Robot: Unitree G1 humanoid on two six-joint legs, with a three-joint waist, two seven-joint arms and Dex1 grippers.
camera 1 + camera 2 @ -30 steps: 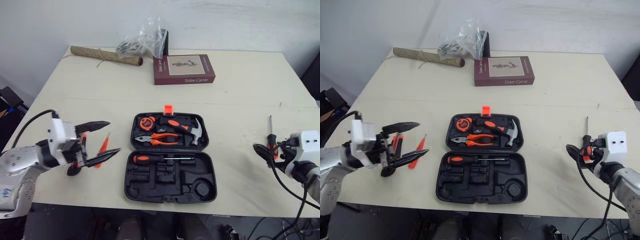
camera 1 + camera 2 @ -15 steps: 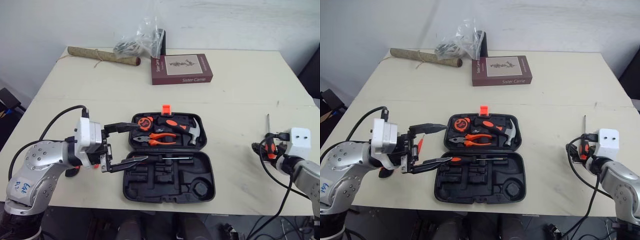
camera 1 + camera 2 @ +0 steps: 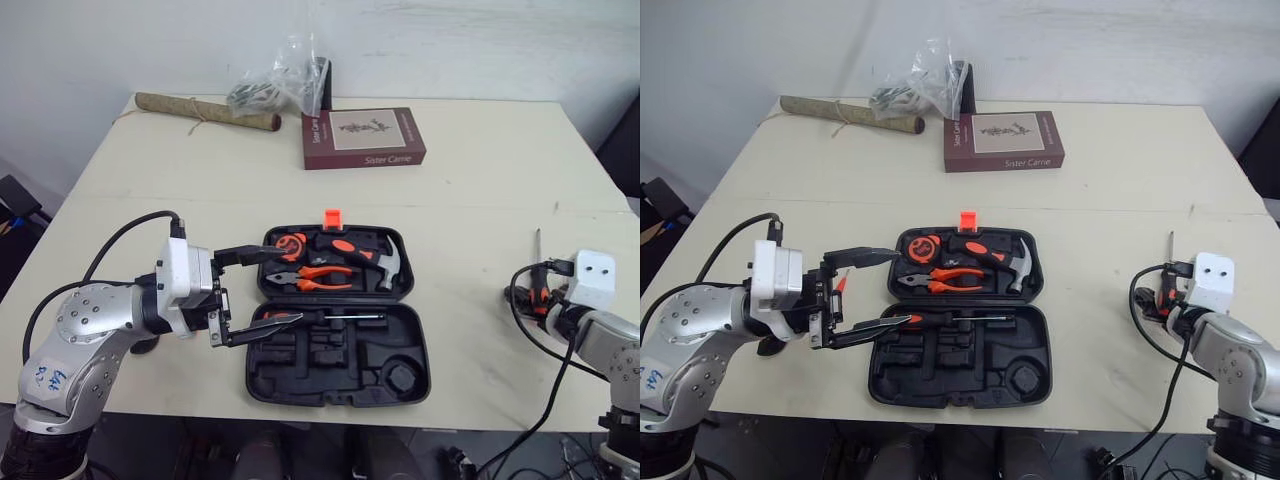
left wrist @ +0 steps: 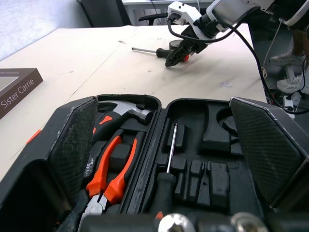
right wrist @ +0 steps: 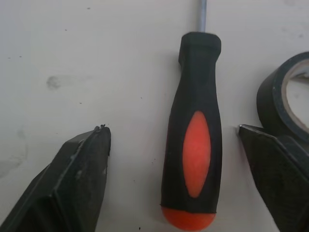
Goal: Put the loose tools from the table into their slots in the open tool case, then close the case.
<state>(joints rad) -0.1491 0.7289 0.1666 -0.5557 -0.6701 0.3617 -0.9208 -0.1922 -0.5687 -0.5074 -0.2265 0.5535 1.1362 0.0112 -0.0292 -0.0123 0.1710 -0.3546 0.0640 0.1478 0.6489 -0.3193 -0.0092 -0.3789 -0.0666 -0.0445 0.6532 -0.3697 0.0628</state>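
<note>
The black tool case (image 3: 338, 315) lies open mid-table. Its far half holds a hammer (image 4: 130, 113), orange pliers (image 4: 113, 169) and a tape measure (image 3: 291, 246); a screwdriver (image 3: 325, 317) lies in the near half. My left gripper (image 3: 288, 284) is open at the case's left edge, its fingers reaching over the edge with nothing between them. A sliver of an orange tool (image 3: 841, 284) shows behind it. At the right, my right gripper (image 5: 171, 130) is open around a loose black-and-orange screwdriver (image 5: 193, 140) on the table, without touching it.
A roll of black tape (image 5: 285, 106) lies right beside the loose screwdriver. At the back of the table are a dark red book (image 3: 363, 138), a rolled brown bundle (image 3: 205, 110) and a plastic bag (image 3: 285, 85). A cable loops near my right wrist (image 3: 525, 320).
My left gripper has swung right, from beside the loose orange tool to the case's left edge, still open. The right gripper stays over the loose screwdriver. The camera has shifted slightly.
</note>
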